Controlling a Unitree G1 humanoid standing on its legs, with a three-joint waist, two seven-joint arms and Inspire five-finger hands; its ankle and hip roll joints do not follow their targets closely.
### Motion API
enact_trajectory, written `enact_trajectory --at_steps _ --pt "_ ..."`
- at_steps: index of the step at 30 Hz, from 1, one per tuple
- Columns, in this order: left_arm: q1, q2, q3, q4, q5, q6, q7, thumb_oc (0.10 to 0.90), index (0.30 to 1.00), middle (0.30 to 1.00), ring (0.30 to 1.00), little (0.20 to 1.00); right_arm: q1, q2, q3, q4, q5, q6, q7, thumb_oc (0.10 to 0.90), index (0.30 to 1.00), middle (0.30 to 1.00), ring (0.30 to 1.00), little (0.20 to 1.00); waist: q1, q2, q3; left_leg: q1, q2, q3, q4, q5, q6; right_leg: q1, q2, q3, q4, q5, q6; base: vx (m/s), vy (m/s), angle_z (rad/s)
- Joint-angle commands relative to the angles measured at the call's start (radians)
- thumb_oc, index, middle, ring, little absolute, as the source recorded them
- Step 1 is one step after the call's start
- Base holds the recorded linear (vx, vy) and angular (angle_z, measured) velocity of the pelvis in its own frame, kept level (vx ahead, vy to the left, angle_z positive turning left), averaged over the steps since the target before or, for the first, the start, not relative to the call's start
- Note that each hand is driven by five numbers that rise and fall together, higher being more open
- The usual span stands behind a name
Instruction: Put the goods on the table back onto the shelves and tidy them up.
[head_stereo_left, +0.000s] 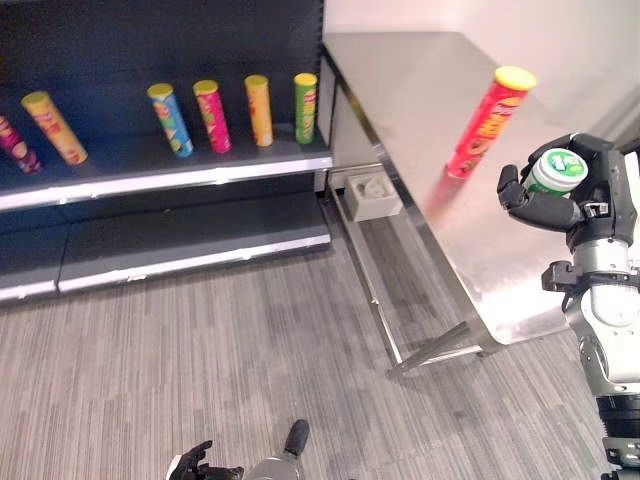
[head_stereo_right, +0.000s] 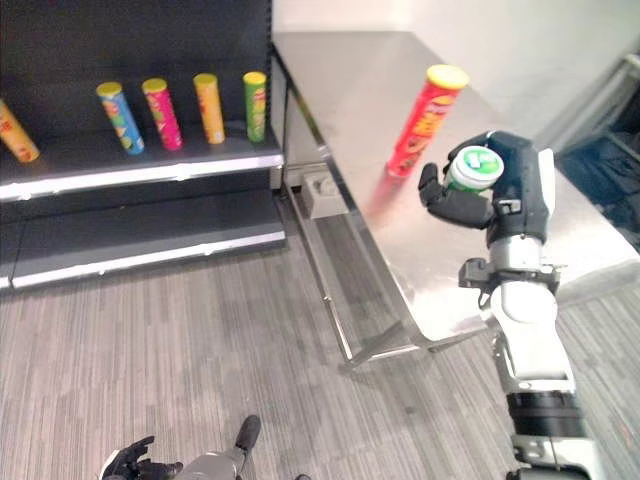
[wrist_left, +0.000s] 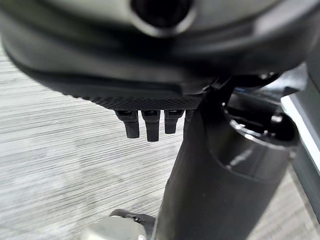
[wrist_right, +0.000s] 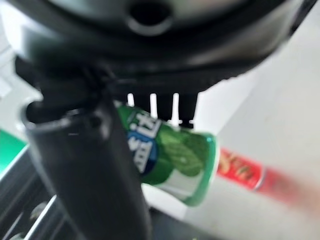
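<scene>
In my right hand (head_stereo_left: 560, 195), fingers curled around it, the green can (head_stereo_left: 556, 170) feels light, stiff, probably slippery.

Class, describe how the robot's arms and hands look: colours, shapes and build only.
The right arm is silver-grey, built of rounded segments with dark joint bands. The right robot hand is dark, with a boxy palm and chunky segmented fingers. The left robot hand is dark too.

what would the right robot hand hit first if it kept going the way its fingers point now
Likely the red can standing on the steel table: the right robot hand, curled round a green can, points toward it. Depth is uncertain.
</scene>
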Motion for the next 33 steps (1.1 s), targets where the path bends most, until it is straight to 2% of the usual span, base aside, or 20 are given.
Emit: enact_trajectory --at_steps 1,4,7,8,9,10,11,13,15,18,19,22,24,26,28,29,30,31,32,33 --pt "-0.031 0.055 -0.031 -0.02 -0.012 -0.022 0.003 0.8 0.9 0.9 0.9 0.9 -0.117 -0.115 -0.077 -0.113 0.017 -0.124 -0.016 0.4 0.3 0.3 0.3 0.3 0.008 -0.005 -0.018 0.026 0.184 0.117 0.06 -0.104 -0.073 -0.024 -0.084 -0.013 0.005 0.003 0.065 -0.04 0.126 0.85" --pt "-0.042 0.059 -0.02 -0.005 -0.013 -0.025 0.014 0.8 0.9 0.9 0.9 0.9 -0.112 -0.119 -0.083 -0.124 -0.001 -0.115 -0.02 0.4 0.3 0.3 0.3 0.3 0.0 -0.005 -0.027 0.008 0.264 0.14 0.018 -0.095 -0.092 -0.024 -0.116 -0.027 0.005 0.009 0.091 0.04 0.248 0.5" --pt "-0.04 0.057 -0.027 -0.006 -0.005 -0.026 0.011 0.8 0.9 0.9 0.9 0.9 -0.089 -0.125 -0.112 -0.138 -0.024 -0.103 -0.03 0.4 0.3 0.3 0.3 0.3 -0.021 0.021 -0.057 0.008 0.28 0.178 0.006 -0.094 -0.095 -0.023 -0.144 -0.039 0.005 0.012 0.111 0.12 0.37 0.46" --pt "-0.046 0.054 -0.036 -0.006 0.012 -0.024 0.007 0.8 0.9 0.9 0.9 0.9 -0.063 -0.12 -0.135 -0.147 -0.049 -0.089 -0.037 0.4 0.3 0.3 0.3 0.3 -0.031 0.038 -0.08 0.027 0.259 0.19 0.006 -0.095 -0.093 -0.013 -0.189 -0.052 0.005 0.031 0.128 0.26 0.665 0.31" --pt "-0.049 0.064 -0.045 -0.008 0.034 -0.024 0.008 0.8 0.9 0.9 0.9 0.9 -0.058 -0.1 -0.143 -0.148 -0.067 -0.079 -0.046 0.4 0.3 0.3 0.3 0.3 -0.028 0.032 -0.089 0.047 0.205 0.198 0.016 -0.124 -0.069 0.001 -0.255 -0.056 0.017 0.065 0.144 0.25 0.67 0.41" --pt "-0.049 0.072 -0.047 -0.014 0.04 -0.024 0.01 0.8 0.9 0.9 0.9 0.9 -0.063 -0.095 -0.137 -0.147 -0.073 -0.078 -0.05 0.4 0.3 0.3 0.3 0.3 -0.025 0.029 -0.089 0.057 0.182 0.205 0.02 -0.138 -0.054 -0.005 -0.288 -0.054 0.043 0.078 0.152 0.2 0.624 0.42" --pt "-0.047 0.083 -0.044 -0.018 0.047 -0.025 0.017 0.8 0.9 0.9 0.9 0.9 -0.086 -0.086 -0.122 -0.151 -0.088 -0.074 -0.062 0.4 0.3 0.3 0.3 0.3 -0.023 0.029 -0.092 0.075 0.134 0.223 0.017 -0.163 -0.026 -0.03 -0.359 -0.054 0.104 0.139 0.166 0.12 0.512 0.41" --pt "-0.046 0.099 -0.036 -0.025 0.051 -0.023 0.023 0.8 0.9 0.9 0.9 0.9 -0.11 -0.081 -0.097 -0.148 -0.097 -0.07 -0.071 0.4 0.3 0.3 0.3 0.3 -0.016 0.029 -0.087 0.097 0.099 0.244 0.014 -0.181 0.001 -0.065 -0.398 -0.034 0.184 0.143 0.158 0.09 0.419 -0.19" --pt "-0.048 0.112 -0.034 -0.032 0.057 -0.019 0.026 0.8 0.9 0.9 0.9 0.9 -0.106 -0.084 -0.098 -0.154 -0.104 -0.068 -0.073 0.4 0.3 0.3 0.3 0.3 -0.032 0.034 -0.077 0.113 0.083 0.231 0.008 -0.184 0.019 -0.117 -0.348 0.047 0.267 0.112 0.128 0.06 0.237 -0.36" --pt "-0.048 0.114 -0.027 -0.034 0.052 -0.016 0.025 0.8 0.9 0.9 0.9 0.9 -0.125 -0.091 -0.093 -0.151 -0.091 -0.076 -0.076 0.4 0.3 0.3 0.3 0.3 -0.043 0.04 -0.07 0.129 0.072 0.222 0.006 -0.183 0.029 -0.154 -0.211 0.109 0.226 0.035 0.096 0.11 0.097 0.36" --pt "-0.05 0.108 -0.032 -0.018 0.047 -0.012 0.02 0.8 0.9 0.9 0.9 0.9 -0.146 -0.106 -0.082 -0.143 -0.074 -0.088 -0.079 0.4 0.3 0.3 0.3 0.3 -0.06 0.03 -0.056 0.15 0.051 0.204 0.006 -0.19 0.037 -0.205 -0.095 0.157 0.184 0.029 0.077 0.14 0.03 0.29" --pt "-0.061 0.096 -0.041 0.003 0.057 -0.002 0.021 0.8 0.9 0.9 0.9 0.9 -0.166 -0.128 -0.061 -0.125 -0.072 -0.102 -0.098 0.4 0.3 0.3 0.3 0.3 -0.079 0.015 -0.042 0.171 0.018 0.175 0.006 -0.201 0.046 -0.239 0.004 0.239 0.103 0.07 0.062 0.16 0.016 0.09" --pt "-0.044 0.083 -0.041 -0.008 0.066 -0.009 0.016 0.8 0.9 0.9 0.9 0.9 -0.181 -0.15 -0.059 -0.135 -0.071 -0.091 -0.08 0.4 0.3 0.3 0.3 0.3 -0.071 -0.001 -0.05 0.181 -0.004 0.146 0.006 -0.203 0.047 -0.191 0.008 0.257 0.044 0.098 0.056 0.16 -0.039 0.68" --pt "-0.026 0.056 -0.029 -0.02 0.041 -0.015 0.015 0.8 0.9 0.9 0.9 0.9 -0.2 -0.168 -0.046 -0.114 -0.054 -0.099 -0.085 0.4 0.3 0.3 0.3 0.3 -0.057 -0.008 -0.067 0.191 0.006 0.149 0.041 -0.228 0.032 -0.15 0.013 0.233 0.005 0.11 0.06 0.2 -0.132 0.62" --pt "-0.021 0.057 -0.04 -0.039 0.043 -0.012 0.008 0.8 0.9 0.9 0.9 0.9 -0.22 -0.188 -0.052 -0.106 -0.042 -0.104 -0.092 0.4 0.3 0.3 0.3 0.3 -0.055 -0.016 -0.058 0.151 0.009 0.155 0.158 -0.279 0.018 -0.135 0.006 0.209 0.005 0.102 0.061 0.13 -0.149 0.38" --pt "-0.022 0.046 -0.051 -0.046 0.037 -0.009 0.003 0.8 0.9 0.9 0.9 0.9 -0.238 -0.209 -0.05 -0.102 -0.032 -0.102 -0.094 0.4 0.3 0.3 0.3 0.3 -0.045 -0.018 -0.04 0.086 0.0 0.164 0.307 -0.307 -0.003 -0.1 -0.007 0.185 0.005 0.083 0.053 0.09 -0.079 0.92" --pt "-0.017 0.043 -0.054 -0.05 0.029 -0.009 0.002 0.8 0.9 0.9 0.9 0.9 -0.257 -0.223 -0.04 -0.089 -0.022 -0.101 -0.098 0.4 0.3 0.3 0.3 0.3 -0.042 -0.015 -0.036 0.053 0.006 0.17 0.347 -0.305 -0.011 -0.088 -0.013 0.175 0.005 0.075 0.052 0.13 -0.011 0.76" --pt "-0.009 0.044 -0.06 -0.053 0.028 -0.005 -0.004 0.8 0.9 0.9 0.9 0.9 -0.284 -0.246 -0.023 -0.065 -0.003 -0.094 -0.097 0.4 0.3 0.3 0.3 0.3 -0.035 -0.016 -0.039 0.031 0.024 0.188 0.295 -0.275 -0.009 -0.079 -0.018 0.171 0.005 0.067 0.054 0.08 0.043 0.45" --pt "-0.009 0.044 -0.06 -0.053 0.028 -0.005 -0.004 0.8 0.9 0.9 0.9 0.9 -0.285 -0.246 -0.022 -0.064 -0.003 -0.094 -0.097 0.4 0.3 0.3 0.3 0.3 -0.035 -0.016 -0.039 0.032 0.024 0.188 0.295 -0.275 -0.009 -0.079 -0.018 0.171 0.005 0.067 0.054 0.21 0.062 0.09" --pt "-0.004 0.059 -0.073 -0.034 0.041 -0.003 -0.003 0.8 0.9 0.9 0.9 0.9 -0.321 -0.263 0.006 -0.027 0.03 -0.099 -0.099 0.4 0.3 0.3 0.3 0.3 -0.019 -0.022 -0.053 0.003 0.06 0.168 0.156 -0.198 -0.007 -0.078 -0.016 0.171 0.005 0.048 0.056 0.18 0.046 0.08"
